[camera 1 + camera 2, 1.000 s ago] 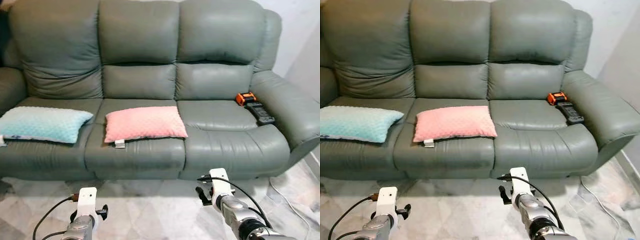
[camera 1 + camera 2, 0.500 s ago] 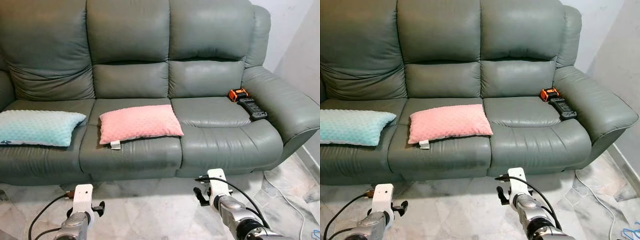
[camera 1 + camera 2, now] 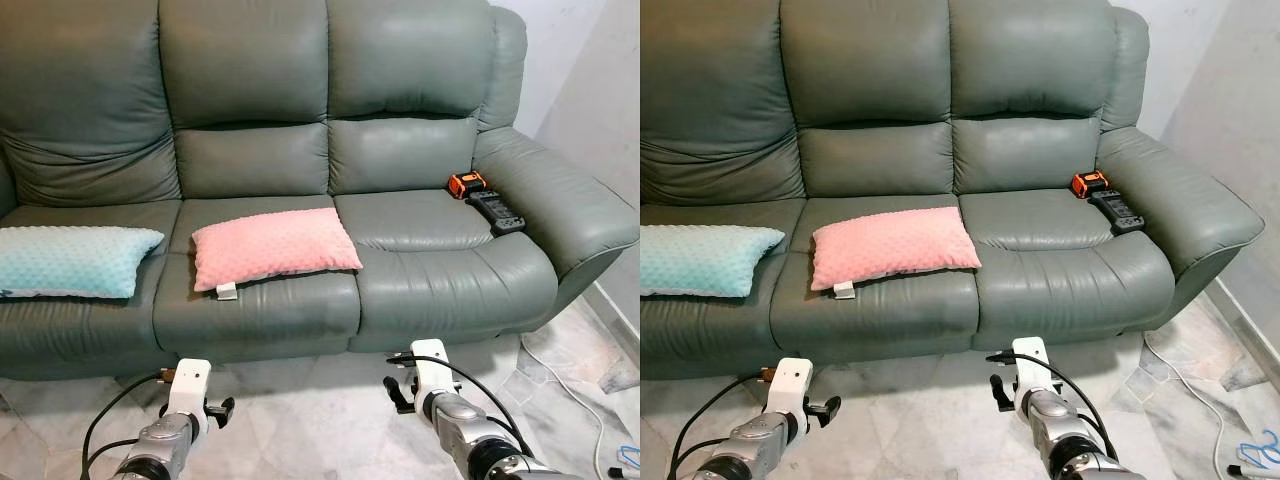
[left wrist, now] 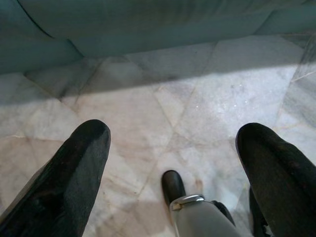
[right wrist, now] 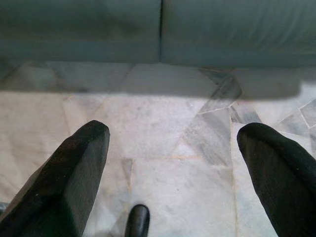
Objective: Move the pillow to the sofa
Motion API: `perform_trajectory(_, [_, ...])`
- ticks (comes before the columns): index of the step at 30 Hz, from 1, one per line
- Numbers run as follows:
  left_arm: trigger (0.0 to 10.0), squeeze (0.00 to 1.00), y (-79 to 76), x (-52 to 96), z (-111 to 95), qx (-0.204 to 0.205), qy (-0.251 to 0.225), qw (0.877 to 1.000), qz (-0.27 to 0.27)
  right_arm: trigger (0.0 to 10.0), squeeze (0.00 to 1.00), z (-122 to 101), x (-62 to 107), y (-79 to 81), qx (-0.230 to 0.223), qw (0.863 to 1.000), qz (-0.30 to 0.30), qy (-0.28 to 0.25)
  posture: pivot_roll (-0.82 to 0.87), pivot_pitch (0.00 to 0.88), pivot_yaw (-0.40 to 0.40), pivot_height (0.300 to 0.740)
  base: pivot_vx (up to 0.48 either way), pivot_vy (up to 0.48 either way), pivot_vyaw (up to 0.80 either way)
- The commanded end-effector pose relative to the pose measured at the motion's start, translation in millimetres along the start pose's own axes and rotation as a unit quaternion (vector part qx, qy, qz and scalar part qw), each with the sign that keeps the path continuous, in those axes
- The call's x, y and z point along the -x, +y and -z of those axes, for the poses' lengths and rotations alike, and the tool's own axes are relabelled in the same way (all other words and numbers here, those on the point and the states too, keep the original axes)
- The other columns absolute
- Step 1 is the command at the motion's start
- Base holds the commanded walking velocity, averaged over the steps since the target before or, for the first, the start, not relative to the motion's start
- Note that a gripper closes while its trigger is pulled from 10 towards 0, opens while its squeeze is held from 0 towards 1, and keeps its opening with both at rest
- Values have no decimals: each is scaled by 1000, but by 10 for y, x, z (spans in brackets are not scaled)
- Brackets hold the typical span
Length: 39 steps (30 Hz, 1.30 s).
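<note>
You face a grey-green sofa (image 3: 300,150) with marble floor (image 3: 320,430) open between its front edge and your arms. The pink pillow (image 3: 272,247) lies flat on the sofa's middle seat, its white tag hanging over the seat's front edge. A teal pillow (image 3: 70,260) lies on the seat to its left, well apart from it and cut off by the frame edge. The right seat is bare apart from an orange-and-black tool (image 3: 467,184) and a black remote-like thing (image 3: 494,210) by the sofa's right armrest.

Your left gripper (image 4: 173,163) and right gripper (image 5: 173,163) both hang above the floor just short of the sofa base, fingers spread wide, holding nothing.

Compared with a second ago, your view has swung right: more of the wall and floor past the armrest shows, and a white cable (image 3: 560,385) and a blue one (image 3: 628,458) lie there. What the black thing is stays unclear.
</note>
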<state>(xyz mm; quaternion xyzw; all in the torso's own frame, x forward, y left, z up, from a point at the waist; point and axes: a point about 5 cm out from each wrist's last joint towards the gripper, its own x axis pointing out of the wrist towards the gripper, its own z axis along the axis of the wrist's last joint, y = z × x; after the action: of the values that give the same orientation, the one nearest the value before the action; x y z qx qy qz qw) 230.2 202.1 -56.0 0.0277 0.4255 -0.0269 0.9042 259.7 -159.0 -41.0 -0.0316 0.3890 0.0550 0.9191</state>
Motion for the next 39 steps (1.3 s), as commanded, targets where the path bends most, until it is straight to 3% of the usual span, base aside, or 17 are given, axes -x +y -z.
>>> perform_trajectory(1, [10000, 0, 18, -7, -91, -12, -13, 1000, -5, 10000, 0, -21, 1, -18, -10, 1000, -1, -7, -40, 0, -20, 740, 0, 0, 0])
perform_trajectory(5, [10000, 0, 1, -19, -187, -14, -24, 1000, -2, 10000, 0, -20, 9, -81, -13, 1000, 3, -6, -37, 0, -16, 740, 0, 0, 0])
perform_trajectory(8, [10000, 0, -109, -47, -342, -37, -33, 999, 22, 10000, 0, 36, 20, -143, -23, 999, 23, 10, -31, 0, -7, 740, 0, 0, -710])
perform_trajectory(14, [10000, 0, -244, -64, -369, -80, -30, 995, 47, 10000, 0, 47, 19, -123, -22, 1000, 17, 12, -33, 0, 3, 740, 0, 0, -769])
perform_trajectory(18, [10000, 0, -220, -59, -321, -43, -24, 998, 49, 10000, 0, 51, 16, -97, -19, 1000, 13, 13, -39, 0, 5, 740, 0, 0, -753])
perform_trajectory(24, [10000, 0, -219, -58, -304, -44, -24, 998, 48, 10000, 0, 61, 15, -74, -15, 1000, 6, 15, -36, 0, 2, 740, 0, 0, -744])
perform_trajectory(39, [10000, 0, -221, -57, -301, -37, -23, 998, 50, 10000, 0, 76, 17, -63, -19, 1000, 3, 16, -41, 0, 6, 740, 289, 0, -730])
